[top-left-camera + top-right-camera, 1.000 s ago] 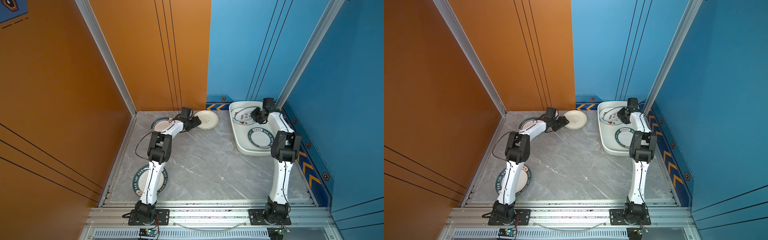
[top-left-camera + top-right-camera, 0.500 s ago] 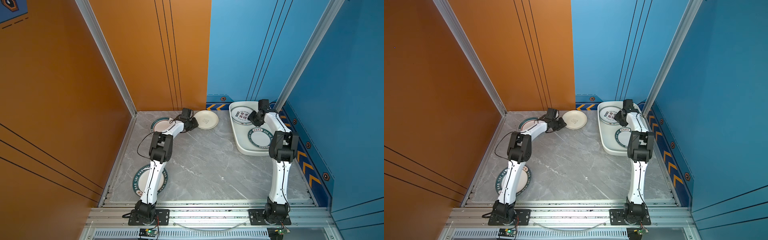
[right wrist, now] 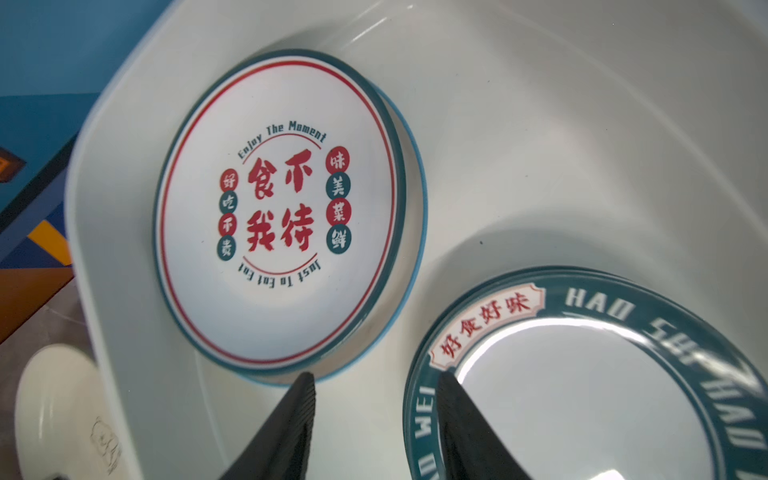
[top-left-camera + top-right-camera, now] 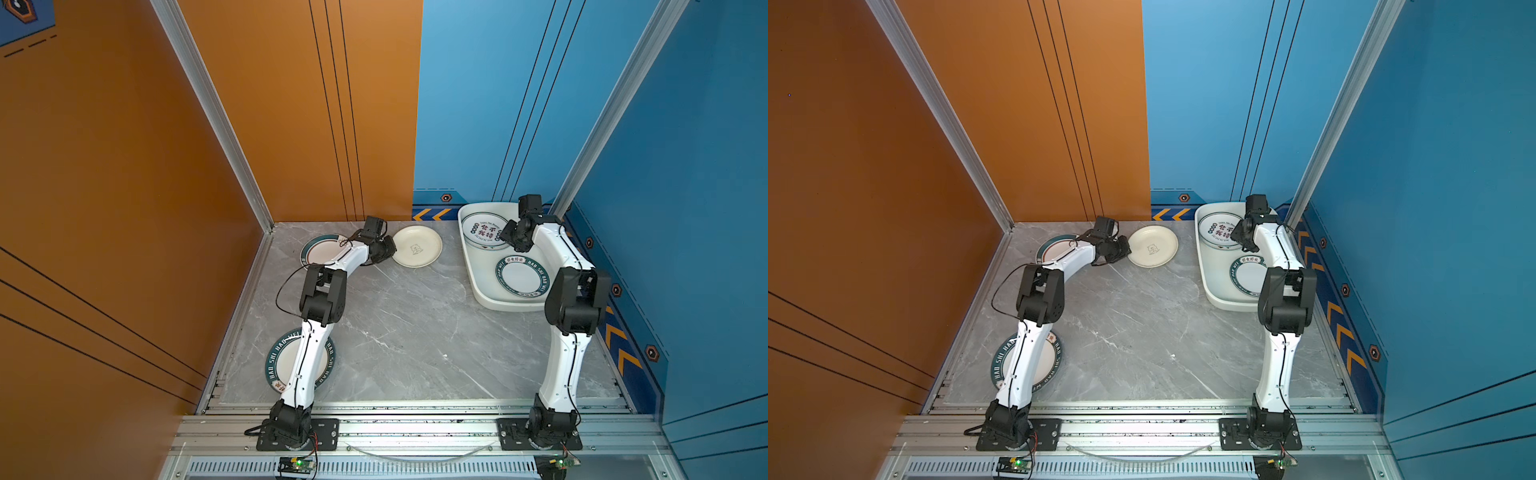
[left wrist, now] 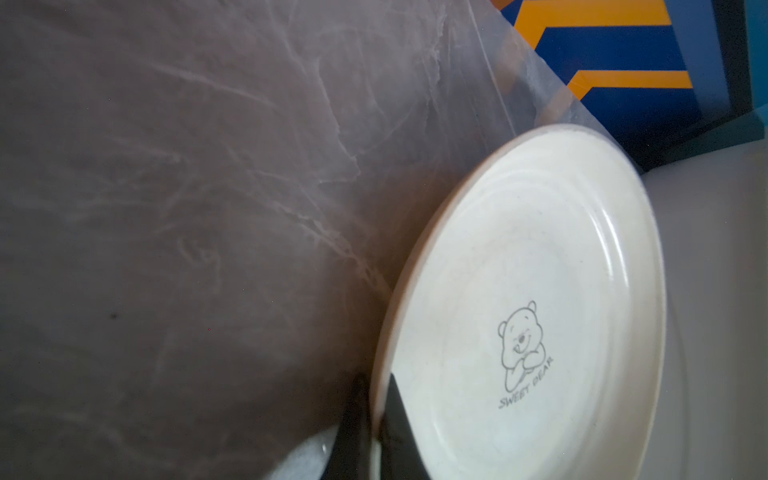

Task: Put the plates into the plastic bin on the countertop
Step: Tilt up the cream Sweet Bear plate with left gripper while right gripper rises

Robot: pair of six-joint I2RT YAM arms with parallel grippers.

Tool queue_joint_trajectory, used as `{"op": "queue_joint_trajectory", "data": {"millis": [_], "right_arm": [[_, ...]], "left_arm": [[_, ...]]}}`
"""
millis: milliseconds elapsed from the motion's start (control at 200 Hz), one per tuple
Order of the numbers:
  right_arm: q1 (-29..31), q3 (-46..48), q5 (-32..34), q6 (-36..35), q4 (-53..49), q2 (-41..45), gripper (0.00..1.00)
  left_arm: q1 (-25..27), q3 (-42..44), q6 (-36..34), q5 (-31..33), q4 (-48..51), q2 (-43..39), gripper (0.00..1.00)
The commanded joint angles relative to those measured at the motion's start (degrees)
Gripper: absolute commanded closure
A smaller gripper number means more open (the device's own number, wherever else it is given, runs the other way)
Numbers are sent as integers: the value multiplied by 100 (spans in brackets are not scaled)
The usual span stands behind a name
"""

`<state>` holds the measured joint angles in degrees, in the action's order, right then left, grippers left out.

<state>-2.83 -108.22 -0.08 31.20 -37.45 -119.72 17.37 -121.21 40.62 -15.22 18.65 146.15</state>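
Observation:
A cream plate (image 4: 417, 247) (image 5: 532, 316) with a bear drawing lies on the grey countertop (image 4: 415, 332) near the back. My left gripper (image 4: 388, 249) (image 5: 376, 399) is shut on its near rim. The white plastic bin (image 4: 511, 305) (image 3: 540, 145) at the back right holds a red-character plate (image 4: 484, 230) (image 3: 278, 208) and a green lettered plate (image 4: 521, 276) (image 3: 582, 395). Over the bin, my right gripper (image 4: 513, 239) (image 3: 376, 386) stands open and empty between those two plates.
A green-rimmed plate (image 4: 322, 249) lies at the back left behind the left arm. Another green lettered plate (image 4: 286, 361) sits at the front left, partly under that arm. Orange and blue walls close in the counter on three sides.
My left gripper has shut on the cream plate's rim. The right jaws have opened off the red-character plate, and that gripper has risen slightly.

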Motion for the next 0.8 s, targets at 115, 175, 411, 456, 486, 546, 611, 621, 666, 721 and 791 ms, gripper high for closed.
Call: {"op": "queue_joint_trajectory", "data": {"millis": [115,175,411,456,486,546,611,621,666,721,791], "right_arm": [[111,1506,-1007,-249,985,1754,39],[156,1800,-1588,-242,1130,2006,36],[945,2563,-3055,-202,1414,2509,25],[1143,2657,-3068,-194,1401,2553,25],[1264,2723,-3060,-157,1411,2578,24],[1457,2831,-3098,-94,1440,2602,24],[1663,2918,-3127,-57,1469,2596,24],[1685,2920,-3129,-54,1462,2590,24],[1801,2952,-3122,-53,1451,2590,24],[1923,2983,-3151,-36,1489,2581,24],[2067,2995,-3254,8,1568,2544,24]], "left_arm": [[83,943,-441,-10,288,-859,100],[91,1371,-514,-50,153,-1267,100],[118,3065,-722,-387,-331,-2910,100],[117,3344,-729,-474,-403,-3192,100],[118,3520,-746,-513,-435,-3377,100],[122,3864,-790,-570,-468,-3742,100],[135,4195,-865,-548,-449,-4129,100],[136,4227,-870,-549,-437,-4188,100],[136,4432,-898,-523,-415,-4428,100],[136,4596,-932,-516,-361,-4673,100],[136,4710,-930,-588,-338,-4912,100]]}}
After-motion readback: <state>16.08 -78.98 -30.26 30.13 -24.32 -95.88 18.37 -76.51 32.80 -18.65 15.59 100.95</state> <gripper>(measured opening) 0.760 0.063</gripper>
